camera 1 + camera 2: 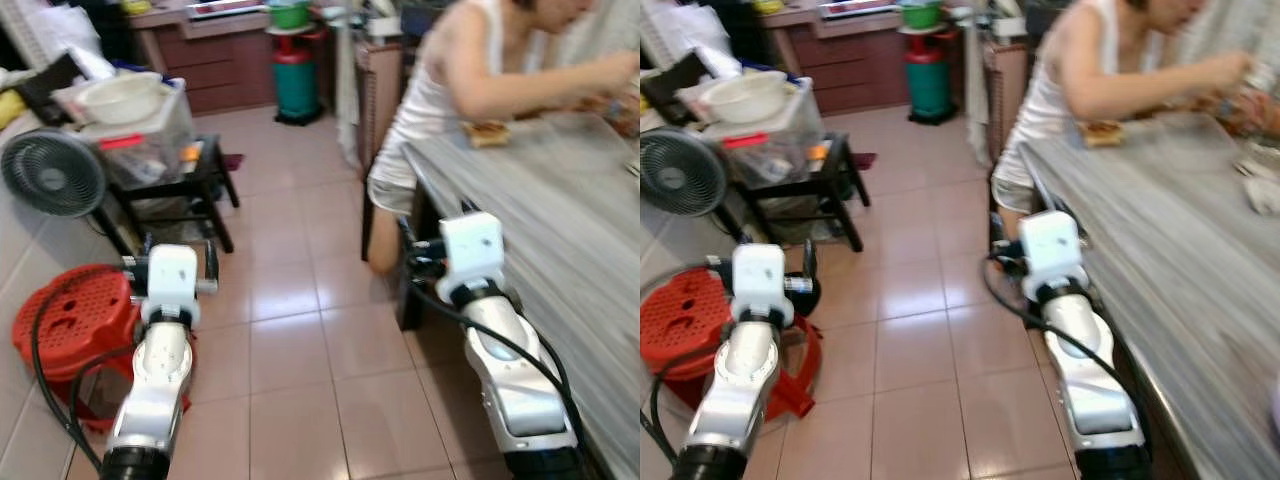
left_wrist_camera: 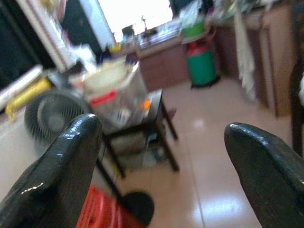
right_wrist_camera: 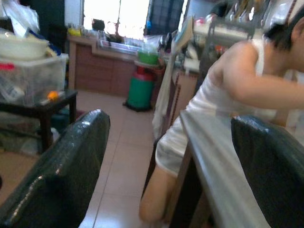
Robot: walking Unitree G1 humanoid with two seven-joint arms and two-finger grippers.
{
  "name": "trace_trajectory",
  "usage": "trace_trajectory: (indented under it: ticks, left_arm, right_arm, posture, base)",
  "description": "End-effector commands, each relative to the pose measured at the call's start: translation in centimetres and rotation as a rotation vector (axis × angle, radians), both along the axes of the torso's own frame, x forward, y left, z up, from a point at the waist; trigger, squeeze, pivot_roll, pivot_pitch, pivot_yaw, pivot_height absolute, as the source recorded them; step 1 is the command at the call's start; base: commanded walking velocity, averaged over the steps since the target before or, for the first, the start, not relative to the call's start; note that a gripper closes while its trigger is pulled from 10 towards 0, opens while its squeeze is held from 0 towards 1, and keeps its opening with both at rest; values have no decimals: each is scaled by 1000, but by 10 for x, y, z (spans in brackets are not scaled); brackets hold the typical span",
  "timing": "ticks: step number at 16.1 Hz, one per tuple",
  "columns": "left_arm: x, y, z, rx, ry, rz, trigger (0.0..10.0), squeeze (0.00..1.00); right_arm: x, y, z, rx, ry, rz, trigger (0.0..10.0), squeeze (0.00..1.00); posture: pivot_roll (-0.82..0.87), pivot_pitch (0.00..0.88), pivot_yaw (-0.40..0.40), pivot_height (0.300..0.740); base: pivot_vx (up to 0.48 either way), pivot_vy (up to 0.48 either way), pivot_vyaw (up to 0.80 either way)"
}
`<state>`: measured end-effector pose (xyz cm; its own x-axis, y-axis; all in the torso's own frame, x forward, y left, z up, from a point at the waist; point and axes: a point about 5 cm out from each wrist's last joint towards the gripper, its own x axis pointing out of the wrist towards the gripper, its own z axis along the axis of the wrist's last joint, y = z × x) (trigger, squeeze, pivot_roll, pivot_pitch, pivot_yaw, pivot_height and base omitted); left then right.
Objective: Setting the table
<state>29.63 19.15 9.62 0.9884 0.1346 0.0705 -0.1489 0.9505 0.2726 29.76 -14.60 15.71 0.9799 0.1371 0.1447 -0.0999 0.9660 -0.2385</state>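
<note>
A long grey table (image 1: 560, 230) runs along my right side, and a person (image 1: 450, 80) in a white top leans over its far end. A small brown item (image 1: 486, 132) lies on the table near that person. My right gripper (image 3: 168, 156) is held out beside the table's near edge, open, with nothing between its fingers (image 3: 61, 175). My left gripper (image 2: 161, 166) is open too and empty, held over the tiled floor near a red stool (image 1: 75, 320).
A floor fan (image 1: 52, 172) stands at the left beside a black side table (image 1: 190, 180) carrying a clear bin and a white bowl (image 1: 118, 97). A green and red cylinder (image 1: 296, 85) stands by the far cabinets. Tiled floor (image 1: 300, 300) lies open ahead.
</note>
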Motion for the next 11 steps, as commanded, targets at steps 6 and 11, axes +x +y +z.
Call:
trace_trajectory:
  ticks: [6,11]
  left_arm:
    - [-38,3,-103,-50,494,-115,10000,0]
    - [-71,4,-146,-27,728,-125,10000,0]
  right_arm:
    - [-11,-18,-111,151,424,-135,10000,0]
    - [-36,-22,-176,97,691,-143,10000,0]
  posture:
    - [-159,0,60,740]
    - [-156,0,35,740]
  base:
    - [0,0,133]
    - [0,0,0]
